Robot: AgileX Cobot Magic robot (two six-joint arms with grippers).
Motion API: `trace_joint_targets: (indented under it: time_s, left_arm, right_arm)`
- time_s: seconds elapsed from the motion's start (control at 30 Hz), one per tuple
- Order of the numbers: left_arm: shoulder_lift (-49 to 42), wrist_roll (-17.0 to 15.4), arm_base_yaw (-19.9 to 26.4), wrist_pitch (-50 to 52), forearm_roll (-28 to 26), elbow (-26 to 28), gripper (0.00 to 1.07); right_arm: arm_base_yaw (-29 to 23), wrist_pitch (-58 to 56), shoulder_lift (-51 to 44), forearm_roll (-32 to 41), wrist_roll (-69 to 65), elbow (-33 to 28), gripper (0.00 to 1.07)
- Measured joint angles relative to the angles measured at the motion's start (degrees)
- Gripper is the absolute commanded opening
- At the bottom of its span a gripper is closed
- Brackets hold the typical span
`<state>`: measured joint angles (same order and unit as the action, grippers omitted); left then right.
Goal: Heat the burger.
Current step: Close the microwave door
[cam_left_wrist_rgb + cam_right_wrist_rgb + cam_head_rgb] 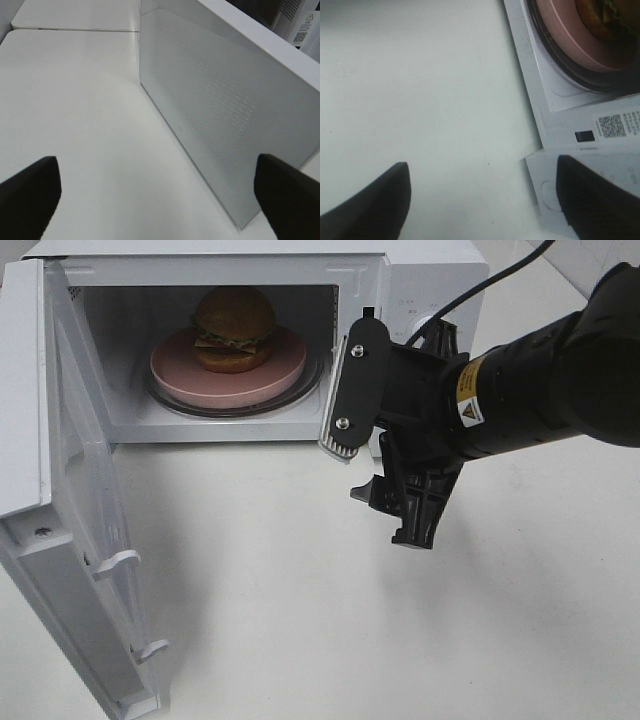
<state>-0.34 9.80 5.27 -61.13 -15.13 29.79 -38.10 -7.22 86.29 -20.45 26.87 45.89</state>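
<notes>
The burger (235, 328) sits upright on a pink plate (180, 375) on the glass turntable inside the open white microwave (430, 280). A slice of the burger (607, 15) and the plate (570, 35) also show in the right wrist view. My right gripper (378, 465) hovers outside the cavity's front right corner, open and empty, and its fingers (395, 200) frame bare table. My left gripper (160, 195) is open and empty beside the outer face of the microwave door (225, 110). It is out of the exterior view.
The microwave door (70, 490) swings wide open to the left, reaching toward the table's front edge. The white table (300, 590) stretches in front of the microwave. A black cable (480, 290) runs over the microwave's top right.
</notes>
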Motion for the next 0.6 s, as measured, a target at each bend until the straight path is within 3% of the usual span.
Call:
trace_joint_targets:
  time_s: [0.37, 0.6]
  left_arm:
    - [0.0, 0.0, 0.0, 0.0, 0.0, 0.0, 0.98]
    - [0.0, 0.0, 0.0, 0.0, 0.0, 0.0, 0.98]
  right_arm:
    - [0.0, -1.2, -6.19, 0.0, -7.05, -5.67, 0.76]
    - [0.0, -9.63, -10.54, 2.18, -13.64, -7.96, 0.76]
